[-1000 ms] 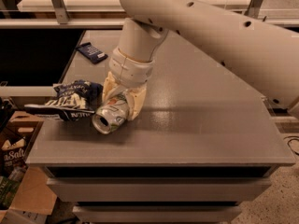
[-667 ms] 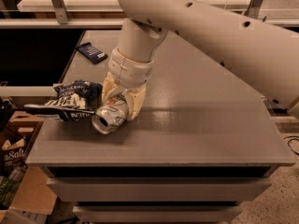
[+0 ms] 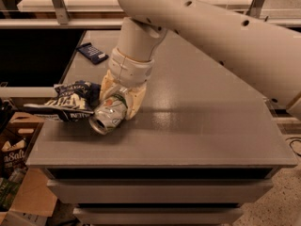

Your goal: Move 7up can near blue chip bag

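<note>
The 7up can lies on its side on the grey table, silver end toward the camera, with green markings and a red spot on its body. My gripper is over it, its cream fingers on either side of the can and opening. The blue chip bag, wrinkly dark blue with white lettering, lies at the table's left edge. The can's end touches or nearly touches the bag's right side.
A small flat dark blue packet lies at the back left of the table. My large arm spans the upper right. Cardboard boxes stand on the floor to the left. A drawer front runs below the table's front edge.
</note>
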`<state>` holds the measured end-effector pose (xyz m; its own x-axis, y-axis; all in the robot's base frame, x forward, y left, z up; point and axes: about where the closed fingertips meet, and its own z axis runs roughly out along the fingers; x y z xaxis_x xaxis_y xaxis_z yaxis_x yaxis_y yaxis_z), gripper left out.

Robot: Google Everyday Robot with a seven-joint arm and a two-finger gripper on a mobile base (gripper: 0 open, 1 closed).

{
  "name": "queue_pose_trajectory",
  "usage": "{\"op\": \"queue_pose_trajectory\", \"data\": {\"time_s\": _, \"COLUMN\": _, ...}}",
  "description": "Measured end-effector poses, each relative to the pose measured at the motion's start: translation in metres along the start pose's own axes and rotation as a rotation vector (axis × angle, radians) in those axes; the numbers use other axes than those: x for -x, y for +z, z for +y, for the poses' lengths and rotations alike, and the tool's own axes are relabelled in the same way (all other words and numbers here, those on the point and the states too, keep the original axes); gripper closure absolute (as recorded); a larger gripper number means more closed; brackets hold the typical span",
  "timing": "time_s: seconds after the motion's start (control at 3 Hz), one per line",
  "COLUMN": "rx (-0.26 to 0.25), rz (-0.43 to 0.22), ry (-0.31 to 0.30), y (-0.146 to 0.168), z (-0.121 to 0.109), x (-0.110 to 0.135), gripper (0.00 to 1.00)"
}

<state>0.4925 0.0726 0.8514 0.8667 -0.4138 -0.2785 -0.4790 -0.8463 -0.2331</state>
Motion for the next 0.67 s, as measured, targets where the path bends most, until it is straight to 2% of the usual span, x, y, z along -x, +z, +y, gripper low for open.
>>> {"op": "queue_pose_trajectory", "data": {"time_s": 0.33, "rx": 0.0, "rz": -0.01, "ry": -0.023, "y": -0.0039, "z": -0.0087, "x": -0.0062, "gripper": 0.0}}
{"op": "queue_pose_trajectory", "data": {"time_s": 0.67, "rx": -0.003, "rz": -0.014, "ry": -0.027, "y": -0.0049, "z": -0.0099, "x": -0.0074, "gripper": 0.0}}
